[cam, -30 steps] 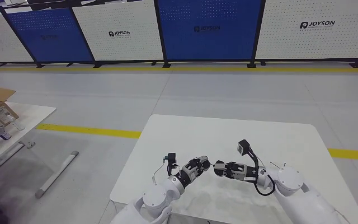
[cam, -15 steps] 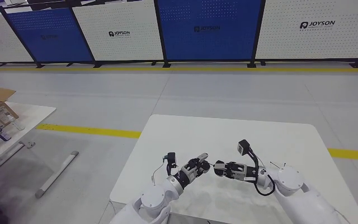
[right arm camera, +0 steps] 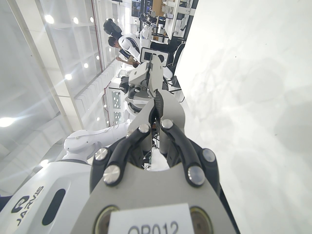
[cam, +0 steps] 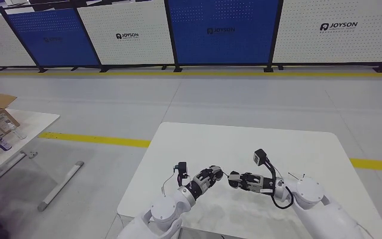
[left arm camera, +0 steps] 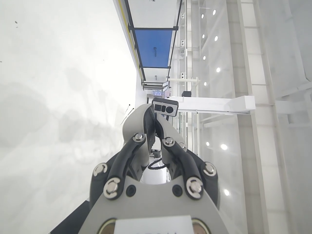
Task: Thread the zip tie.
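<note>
White desk [cam: 298,143] on grey floor [cam: 239,95]. Yellow line [cam: 89,139] on floor, either side of desk. Blue panels [cam: 224,30] and white panels [cam: 125,33] along far side. Side table [cam: 30,122] at left, cardboard box [cam: 6,100] on it.

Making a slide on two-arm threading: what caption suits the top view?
Left gripper and right gripper tip to tip over the white table.

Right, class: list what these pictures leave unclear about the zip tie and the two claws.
- Top view: the zip tie is too thin to make out between the left claw and the right claw.
- Left wrist view: the shut fingers hide whatever they pinch.
- Right wrist view: that claw's own fingers cover the spot where the claws meet.
</note>
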Controlling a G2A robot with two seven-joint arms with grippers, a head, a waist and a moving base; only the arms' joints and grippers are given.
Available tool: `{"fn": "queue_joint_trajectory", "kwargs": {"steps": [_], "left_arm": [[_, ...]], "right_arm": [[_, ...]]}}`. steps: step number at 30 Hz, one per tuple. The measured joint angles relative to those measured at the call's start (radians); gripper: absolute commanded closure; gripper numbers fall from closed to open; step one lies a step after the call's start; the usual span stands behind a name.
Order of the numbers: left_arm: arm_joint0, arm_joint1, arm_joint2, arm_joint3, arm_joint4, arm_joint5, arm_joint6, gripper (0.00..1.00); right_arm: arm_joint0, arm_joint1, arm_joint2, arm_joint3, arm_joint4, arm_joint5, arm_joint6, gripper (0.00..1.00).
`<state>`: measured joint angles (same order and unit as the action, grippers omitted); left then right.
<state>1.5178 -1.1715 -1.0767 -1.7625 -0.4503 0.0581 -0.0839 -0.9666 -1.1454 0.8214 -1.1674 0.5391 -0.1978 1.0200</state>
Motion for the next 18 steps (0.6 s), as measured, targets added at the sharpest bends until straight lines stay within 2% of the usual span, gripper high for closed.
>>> {"fn": "queue_joint_trajectory", "kwargs": {"steps": [2, 5, 6, 13, 18], "left_arm": [[0.001, 0.000, 0.000, -0.001, 0.008, -0.001, 0.002, 1.00], [0.003, -0.001, 0.001, -0.001, 0.024, -0.005, 0.004, 1.00], [0.004, -0.001, 0.001, -0.002, 0.028, -0.006, 0.005, 1.00], [0.010, -0.001, -0.001, -0.005, 0.058, 0.000, 0.016, 1.00], [0.015, -0.003, 0.008, -0.013, 0.087, 0.041, 0.049, 1.00]], "right_arm": [[0.000, 0.000, 0.000, 0.000, 0.000, 0.000, 0.000, 1.00], [0.000, 0.000, 0.000, 0.000, 0.000, 0.000, 0.000, 0.43], [-0.003, 0.000, 0.000, -0.003, -0.002, 0.001, -0.005, 0.00], [-0.057, 0.011, 0.060, -0.033, 0.016, -0.033, -0.056, 0.00], [-0.104, 0.027, 0.122, -0.053, 0.034, -0.070, -0.048, 0.00]]}}
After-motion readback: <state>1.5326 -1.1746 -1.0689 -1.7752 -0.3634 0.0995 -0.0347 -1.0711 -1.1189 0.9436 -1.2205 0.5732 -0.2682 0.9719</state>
